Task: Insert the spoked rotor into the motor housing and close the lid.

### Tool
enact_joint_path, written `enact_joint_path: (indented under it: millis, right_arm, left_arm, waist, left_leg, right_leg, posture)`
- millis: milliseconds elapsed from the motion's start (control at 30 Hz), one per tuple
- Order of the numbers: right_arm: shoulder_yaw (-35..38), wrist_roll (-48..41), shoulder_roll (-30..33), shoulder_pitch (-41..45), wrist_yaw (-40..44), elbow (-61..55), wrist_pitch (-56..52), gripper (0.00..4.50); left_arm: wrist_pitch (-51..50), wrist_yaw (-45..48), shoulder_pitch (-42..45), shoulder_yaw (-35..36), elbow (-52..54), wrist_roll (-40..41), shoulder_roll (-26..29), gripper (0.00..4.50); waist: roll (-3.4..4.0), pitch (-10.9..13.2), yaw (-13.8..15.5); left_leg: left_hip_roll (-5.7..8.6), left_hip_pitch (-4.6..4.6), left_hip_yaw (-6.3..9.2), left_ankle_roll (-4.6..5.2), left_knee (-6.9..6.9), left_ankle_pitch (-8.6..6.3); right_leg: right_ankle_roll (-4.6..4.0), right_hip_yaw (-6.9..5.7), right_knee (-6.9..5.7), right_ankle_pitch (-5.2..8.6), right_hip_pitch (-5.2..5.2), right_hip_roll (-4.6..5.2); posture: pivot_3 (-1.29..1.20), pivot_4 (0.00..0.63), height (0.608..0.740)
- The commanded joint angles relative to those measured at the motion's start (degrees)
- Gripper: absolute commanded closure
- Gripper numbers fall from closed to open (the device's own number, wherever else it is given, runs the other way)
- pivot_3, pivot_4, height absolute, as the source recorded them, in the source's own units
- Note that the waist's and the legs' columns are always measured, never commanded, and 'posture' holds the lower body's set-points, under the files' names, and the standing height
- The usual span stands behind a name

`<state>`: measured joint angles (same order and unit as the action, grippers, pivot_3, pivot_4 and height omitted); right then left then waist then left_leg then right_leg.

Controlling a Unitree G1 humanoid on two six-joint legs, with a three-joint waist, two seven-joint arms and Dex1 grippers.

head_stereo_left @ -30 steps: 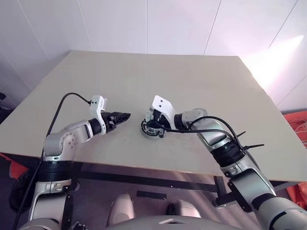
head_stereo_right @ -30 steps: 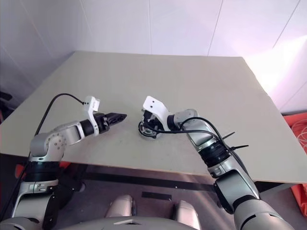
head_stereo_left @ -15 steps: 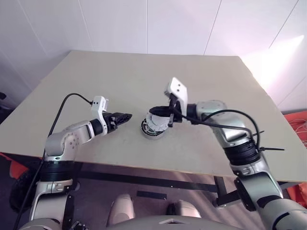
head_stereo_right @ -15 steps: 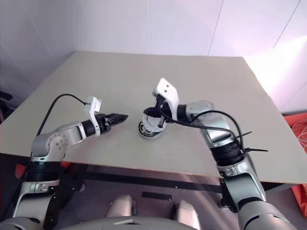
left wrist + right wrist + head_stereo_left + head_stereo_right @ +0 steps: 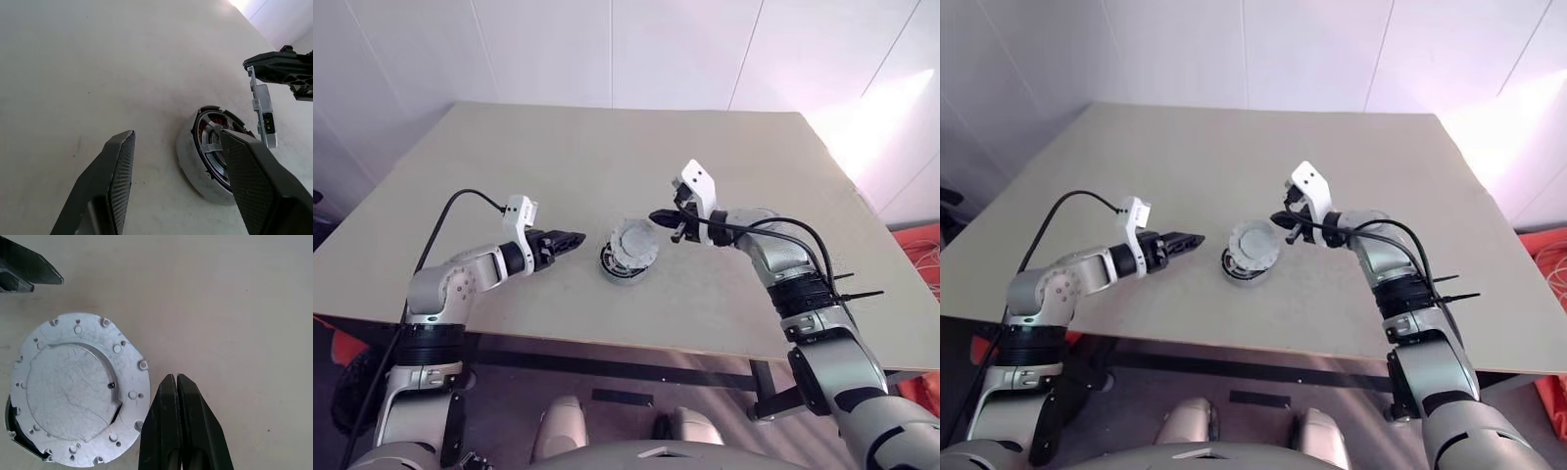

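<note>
the worktop [image 5: 724, 157] carries the housing [image 5: 625, 266] near its front middle. the lid [image 5: 80, 389] sits tilted over the housing, half shut, likely hinged at the rim, with a gap on one side. the rotor [image 5: 215, 142] shows inside, spokes over the windings. the right end effector [image 5: 658, 216] hovers just beside the lid, fingers shut and empty, probably to push. the left end effector [image 5: 570, 238] waits open nearby, apart from the housing

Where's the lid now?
Head views: the lid sits mid-table, tilted over the motor housing, between both grippers, nearer the shut right gripper.
</note>
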<state>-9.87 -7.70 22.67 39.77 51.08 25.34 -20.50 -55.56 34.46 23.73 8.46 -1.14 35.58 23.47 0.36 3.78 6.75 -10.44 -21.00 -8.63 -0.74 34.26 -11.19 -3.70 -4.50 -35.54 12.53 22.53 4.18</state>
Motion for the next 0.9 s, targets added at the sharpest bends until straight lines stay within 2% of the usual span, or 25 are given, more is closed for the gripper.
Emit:
enact_joint_path:
  millis: [33,233,567,800,900]
  right_arm:
    - [0.79,-1.24,-0.55,0.44,1.46,-1.83,0.32,4.48]
    - [-2.04,-1.61,-1.35,-3.52,5.53,-6.03,-1.0,4.48]
    - [-5.5,3.14,-6.33,-3.79,0.71,-0.22,1.0,4.48]
    - [-2.86,3.51,-6.71,-1.34,-2.8,2.23,3.22,4.48]
    - [1.7,-0.17,-7.89,-0.1,-3.96,-0.63,7.22,4.48]
  left_arm:
    - [-1.36,0.44,0.9,2.08,3.27,2.75,0.68,1.57]
    - [-1.55,-0.48,0.47,2.77,3.7,3.01,1.13,1.57]
    - [-1.08,-1.03,0.37,2.77,3.98,2.9,2.21,1.57]
    - [-0.89,-1.25,0.15,2.57,4.23,2.74,2.16,1.57]
    - [-1.27,-0.66,0.13,2.52,4.35,3.68,1.61,1.57]
  waist:
    - [0.0,0.0,-0.03]
    - [0.0,0.0,-0.01]
    - [-0.01,-0.01,-1.39]
    - [-0.01,0.0,-1.4]
    - [0.0,0.01,-1.35]
  left_leg:
    - [0.0,-0.01,0.0,0.0,0.0,0.0]
    - [-0.02,0.1,0.0,0.02,0.0,-0.01]
    - [-0.02,0.31,0.0,-0.01,0.0,0.0]
    - [-0.02,0.56,0.0,0.14,-0.02,-0.09]
    - [-0.02,0.53,0.0,0.14,-0.02,-0.09]
  right_leg:
    - [0.0,0.0,0.0,0.0,0.01,0.0]
    - [0.0,-0.01,0.0,0.0,-0.09,0.0]
    - [0.01,-0.01,0.0,0.01,-0.27,0.0]
    - [0.05,0.0,0.0,0.04,-0.45,0.0]
    - [0.03,0.0,0.0,0.02,-0.43,0.0]
  posture:
    - [0.0,0.0,0.74]
    - [0.0,0.0,0.74]
    - [0.0,0.0,0.74]
    - [0.0,0.0,0.74]
    - [0.0,0.0,0.74]
